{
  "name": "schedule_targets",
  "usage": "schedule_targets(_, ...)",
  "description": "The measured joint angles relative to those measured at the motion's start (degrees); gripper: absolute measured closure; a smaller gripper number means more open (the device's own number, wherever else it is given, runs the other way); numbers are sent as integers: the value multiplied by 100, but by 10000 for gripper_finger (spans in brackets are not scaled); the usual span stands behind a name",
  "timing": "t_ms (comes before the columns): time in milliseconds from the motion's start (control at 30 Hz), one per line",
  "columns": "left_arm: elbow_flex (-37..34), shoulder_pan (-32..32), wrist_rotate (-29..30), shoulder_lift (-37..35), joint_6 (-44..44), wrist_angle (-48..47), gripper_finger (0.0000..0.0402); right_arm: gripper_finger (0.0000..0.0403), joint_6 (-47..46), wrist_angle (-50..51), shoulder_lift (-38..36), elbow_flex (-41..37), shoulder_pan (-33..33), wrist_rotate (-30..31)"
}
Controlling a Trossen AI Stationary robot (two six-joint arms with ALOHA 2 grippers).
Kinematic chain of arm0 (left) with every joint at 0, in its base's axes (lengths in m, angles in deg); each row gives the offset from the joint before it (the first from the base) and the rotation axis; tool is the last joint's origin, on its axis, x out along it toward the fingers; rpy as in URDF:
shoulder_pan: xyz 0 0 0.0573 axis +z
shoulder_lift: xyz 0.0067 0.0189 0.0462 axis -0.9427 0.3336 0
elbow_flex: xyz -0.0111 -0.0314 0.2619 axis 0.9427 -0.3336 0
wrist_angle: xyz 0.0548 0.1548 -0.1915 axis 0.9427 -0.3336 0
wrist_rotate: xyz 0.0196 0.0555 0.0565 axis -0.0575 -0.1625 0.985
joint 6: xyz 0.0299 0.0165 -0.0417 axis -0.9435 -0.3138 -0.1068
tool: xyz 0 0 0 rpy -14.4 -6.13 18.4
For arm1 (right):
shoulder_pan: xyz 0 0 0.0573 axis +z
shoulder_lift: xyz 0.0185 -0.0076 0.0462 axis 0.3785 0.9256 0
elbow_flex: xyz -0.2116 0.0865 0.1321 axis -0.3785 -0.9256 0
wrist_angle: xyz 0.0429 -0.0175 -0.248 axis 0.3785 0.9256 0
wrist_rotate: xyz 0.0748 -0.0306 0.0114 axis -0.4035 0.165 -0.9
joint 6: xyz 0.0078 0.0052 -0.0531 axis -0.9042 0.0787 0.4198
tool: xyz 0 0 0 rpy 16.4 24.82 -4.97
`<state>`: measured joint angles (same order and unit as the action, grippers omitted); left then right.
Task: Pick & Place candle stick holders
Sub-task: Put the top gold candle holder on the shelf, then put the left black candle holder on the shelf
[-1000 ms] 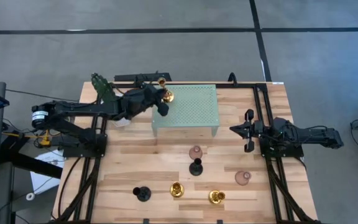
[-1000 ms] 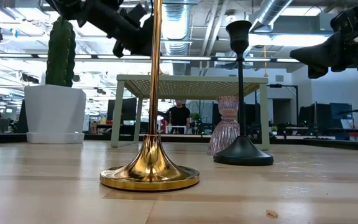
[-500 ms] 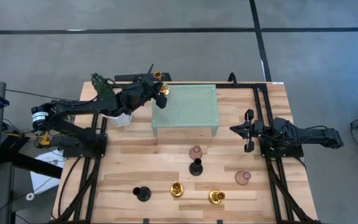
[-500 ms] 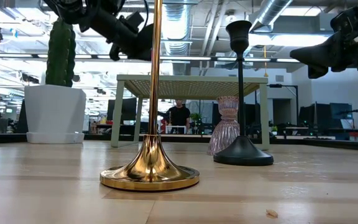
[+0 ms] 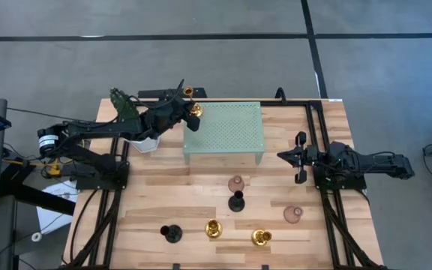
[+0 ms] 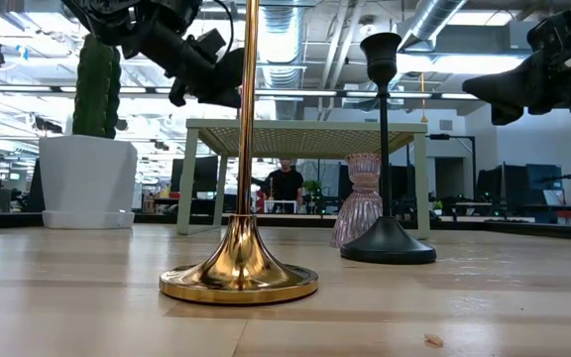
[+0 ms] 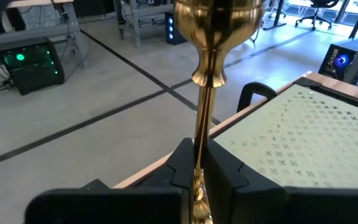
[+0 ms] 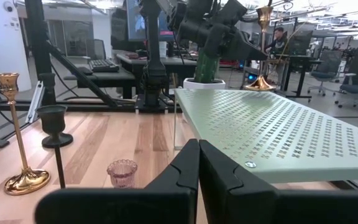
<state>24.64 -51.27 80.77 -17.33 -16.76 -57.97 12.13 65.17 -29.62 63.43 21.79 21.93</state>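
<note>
Hovering gold holder [image 5: 191, 109] (stand's [image 5: 227, 131] edge)

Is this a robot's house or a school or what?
It looks like a robot lab inside a big open office. Behind the wooden table you can see desks with computer screens and bare pipes on the ceiling, and a person sits far back.

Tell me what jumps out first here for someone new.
The left gripper, shut on a gold holder by its stem, at the far-left corner of the green stand; whether its base touches the stand I cannot tell. Six more holders stand on the near half of the table, with a pink one and a black one in the middle. The right gripper waits shut at the right edge.
</note>
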Motion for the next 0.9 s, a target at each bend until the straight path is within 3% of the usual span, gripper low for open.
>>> schedule_targets(467, 15, 12, 119, 529, 83, 379, 379, 403, 41, 0, 1, 0, 0, 136)
schedule_targets(900, -7, -10, -54, 529, -365, 473, 300, 403, 39, 2, -1, -1, 0, 132)
